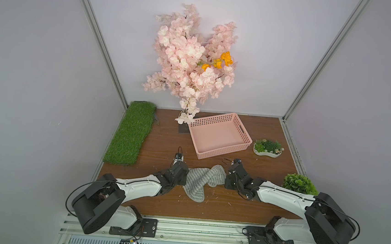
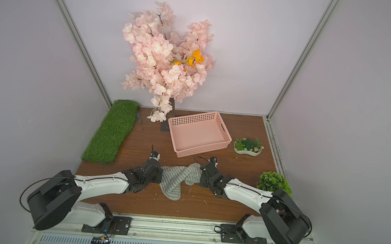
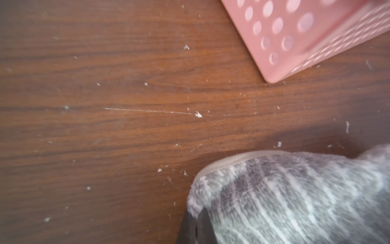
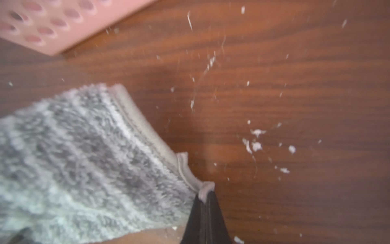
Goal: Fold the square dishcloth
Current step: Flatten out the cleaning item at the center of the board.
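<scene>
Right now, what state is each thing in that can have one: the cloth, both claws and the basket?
square dishcloth, bunched and twisted between the claws, not yet folded, one corner lying on the table.
left claw, shut on the dishcloth's edge.
right claw, shut on a dishcloth corner.
pink basket, upright, empty, apart from the dishcloth.

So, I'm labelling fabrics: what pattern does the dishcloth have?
The dishcloth is grey with thin whitish stripes, clearest in the right wrist view.
</scene>
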### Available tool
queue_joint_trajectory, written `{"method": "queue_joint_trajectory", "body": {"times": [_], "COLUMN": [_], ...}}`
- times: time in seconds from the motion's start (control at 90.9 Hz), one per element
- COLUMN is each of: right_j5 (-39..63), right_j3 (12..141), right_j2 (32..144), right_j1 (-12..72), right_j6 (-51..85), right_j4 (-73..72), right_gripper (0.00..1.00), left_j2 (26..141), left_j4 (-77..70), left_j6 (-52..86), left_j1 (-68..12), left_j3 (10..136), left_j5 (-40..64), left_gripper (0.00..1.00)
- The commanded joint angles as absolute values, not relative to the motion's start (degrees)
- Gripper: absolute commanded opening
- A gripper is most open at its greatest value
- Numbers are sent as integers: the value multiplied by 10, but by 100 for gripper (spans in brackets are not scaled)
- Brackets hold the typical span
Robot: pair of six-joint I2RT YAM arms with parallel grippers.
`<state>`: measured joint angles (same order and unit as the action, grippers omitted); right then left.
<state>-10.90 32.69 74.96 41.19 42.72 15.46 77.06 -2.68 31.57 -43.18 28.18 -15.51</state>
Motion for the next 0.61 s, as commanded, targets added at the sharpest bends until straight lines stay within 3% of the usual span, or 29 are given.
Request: {"method": "queue_joint_trajectory", "body": {"times": [0.0, 0.418, 0.594], "right_j5": [-171, -246, -279], "right_j3": [381, 515, 595], "right_j2": [725, 559, 539], "right_j1": [412, 412, 409], "right_j6": [395, 345, 338], "right_j4": [188, 357, 448], "right_gripper": [0, 0, 0], "left_j2": [737, 628, 609], "left_j4": [-3, 81, 152], "left_j6": [293, 225, 218], "left_j1": [-427, -427, -427], "left_j3": [307, 386, 451], "left_j5": [-190, -168, -162], "left_gripper": [0, 1, 1]}}
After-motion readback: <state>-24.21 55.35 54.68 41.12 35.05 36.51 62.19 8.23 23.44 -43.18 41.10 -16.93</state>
